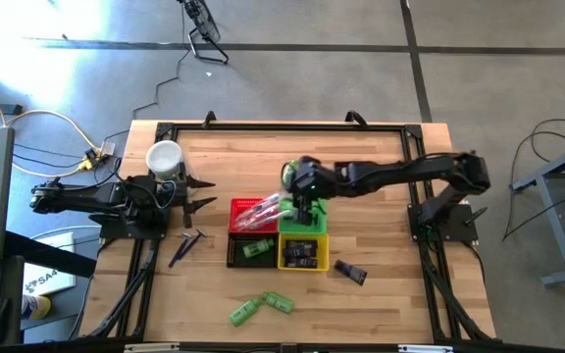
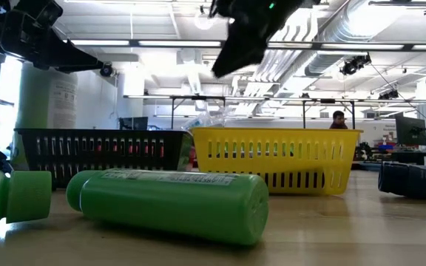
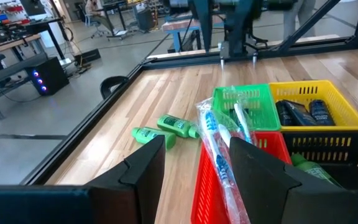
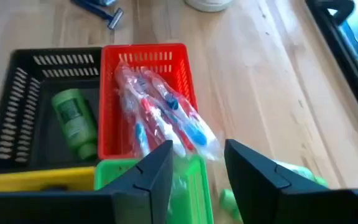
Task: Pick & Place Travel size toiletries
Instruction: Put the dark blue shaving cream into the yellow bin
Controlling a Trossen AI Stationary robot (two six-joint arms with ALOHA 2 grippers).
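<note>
Right claw (image 4: 197, 177) open above green basket (image 4: 191, 186), wrapped toothbrushes (image 4: 163, 118) in red basket (image 4: 143, 55), green bottle (image 4: 74, 118) in black basket (image 4: 17, 118)

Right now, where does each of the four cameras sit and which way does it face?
High: overhead, straight down; both arms, right gripper above the baskets.
Low: tabletop level, across green bottles toward the yellow basket; an arm overhead.
Left wrist: past open fingers toward the red basket.
Right wrist: down past open fingers onto wrapped toothbrushes.
Both wrist views share the red basket and toothbrushes.
</note>
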